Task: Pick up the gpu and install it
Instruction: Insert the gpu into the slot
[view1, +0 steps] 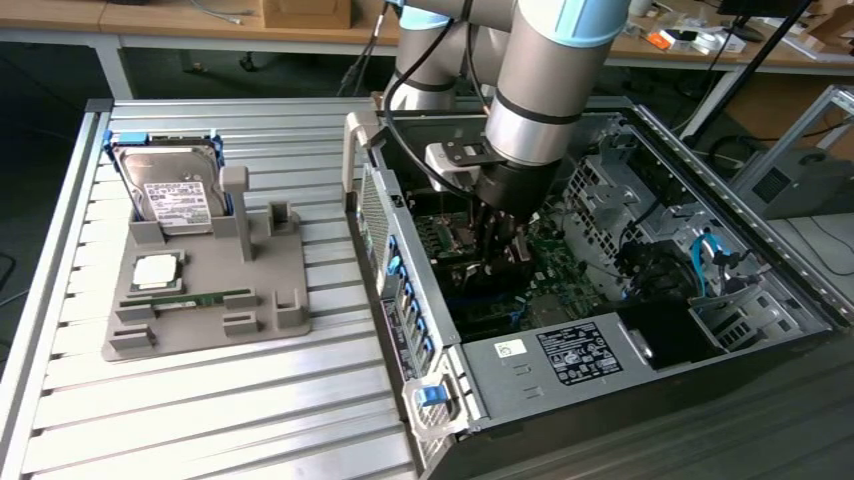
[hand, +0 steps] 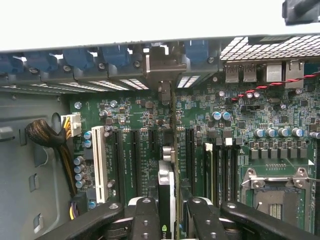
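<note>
We see the gripper (hand: 167, 212) lowered inside the open computer case (view1: 641, 370), its two black fingers (hand: 146, 215) pressed against either side of the gpu (hand: 167, 200), which it holds on edge, so the jaws stand only partly apart. In the wrist view the card's thin edge runs straight toward twelve o'clock, lined up over the motherboard (hand: 150, 120) between the black expansion slots, its metal bracket (hand: 162, 65) at the rear panel with the blue slot clips. A white PCI slot (hand: 100, 162) lies at nine o'clock from the card, the empty CPU socket (hand: 277, 192) at three o'clock. In the exterior view, at nine o'clock from the case, a grey parts tray (view1: 214, 300) carries a hard drive (view1: 171, 190), a CPU (view1: 156, 268) and a RAM stick (view1: 187, 298).
</note>
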